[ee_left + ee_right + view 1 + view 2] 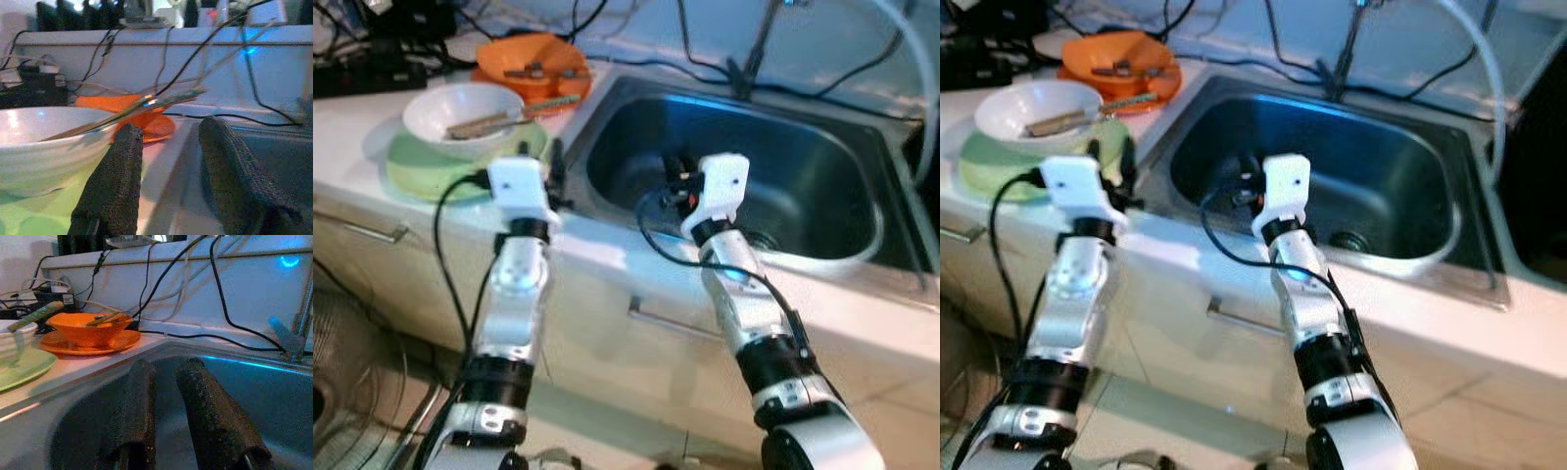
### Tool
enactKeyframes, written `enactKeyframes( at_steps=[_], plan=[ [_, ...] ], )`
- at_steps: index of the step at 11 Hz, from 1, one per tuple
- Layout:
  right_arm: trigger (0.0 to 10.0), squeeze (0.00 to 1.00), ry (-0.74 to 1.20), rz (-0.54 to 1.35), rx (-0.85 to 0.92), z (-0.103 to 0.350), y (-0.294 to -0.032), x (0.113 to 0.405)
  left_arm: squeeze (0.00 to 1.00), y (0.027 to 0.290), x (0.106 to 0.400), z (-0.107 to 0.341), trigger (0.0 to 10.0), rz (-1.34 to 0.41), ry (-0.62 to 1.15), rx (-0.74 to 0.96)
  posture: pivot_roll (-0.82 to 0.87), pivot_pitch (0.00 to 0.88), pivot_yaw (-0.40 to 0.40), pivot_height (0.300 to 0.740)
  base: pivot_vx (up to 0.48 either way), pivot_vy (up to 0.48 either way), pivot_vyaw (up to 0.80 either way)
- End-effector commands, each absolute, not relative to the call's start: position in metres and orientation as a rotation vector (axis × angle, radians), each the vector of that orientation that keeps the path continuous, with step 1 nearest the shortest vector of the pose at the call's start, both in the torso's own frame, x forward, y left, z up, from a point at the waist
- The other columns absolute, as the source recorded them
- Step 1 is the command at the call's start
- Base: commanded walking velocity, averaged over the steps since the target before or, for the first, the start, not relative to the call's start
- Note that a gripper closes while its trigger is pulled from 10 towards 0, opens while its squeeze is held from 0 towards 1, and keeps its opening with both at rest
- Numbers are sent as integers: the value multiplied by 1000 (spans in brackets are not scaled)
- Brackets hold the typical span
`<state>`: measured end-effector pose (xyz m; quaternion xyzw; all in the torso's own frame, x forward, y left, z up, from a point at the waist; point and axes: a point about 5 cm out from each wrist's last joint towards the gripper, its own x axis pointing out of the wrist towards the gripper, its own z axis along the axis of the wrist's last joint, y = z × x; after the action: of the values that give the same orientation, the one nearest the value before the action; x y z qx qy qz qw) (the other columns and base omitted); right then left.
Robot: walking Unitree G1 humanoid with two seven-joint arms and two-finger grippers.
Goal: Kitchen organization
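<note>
Left eye view: right gripper [674, 174] visible over the sink.

Your head cameras looked down on the sink [734, 157] and counter; both wrist cameras sat low, facing the back wall, sharing the orange bowl [90, 328]

open basin, crowded counter corner

the sink [822, 186] basin lies open and bare, with room for the right gripper [677, 168] over its near rim. on the counter [352, 127] to the left, a white bowl [440, 108] on a green plate [421, 171] stands just ahead of the left gripper [543, 162], utensils [499, 119] jutting past its rim. an orange bowl [533, 54] sits behind. cables [705, 64] trail along the back wall.
</note>
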<state>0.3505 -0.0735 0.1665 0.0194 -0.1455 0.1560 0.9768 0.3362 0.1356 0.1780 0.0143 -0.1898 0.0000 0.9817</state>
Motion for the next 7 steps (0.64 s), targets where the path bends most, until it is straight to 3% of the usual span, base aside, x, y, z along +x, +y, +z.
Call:
enactKeyframes(
  at_steps=[1, 7],
  plan=[
    [10000, 0, -297, 314, 31, 167, -74, 350, 0, 134, 336, 179, 10000, -15, -391, 37, 61, 72, -62, 740, 0, 0, 0],
    [10000, 0, -280, 317, 38, 165, -74, 351, 0, 134, 336, 179, 10000, -12, -387, 47, 61, 70, -63, 740, 0, 0, 0]
  ],
)
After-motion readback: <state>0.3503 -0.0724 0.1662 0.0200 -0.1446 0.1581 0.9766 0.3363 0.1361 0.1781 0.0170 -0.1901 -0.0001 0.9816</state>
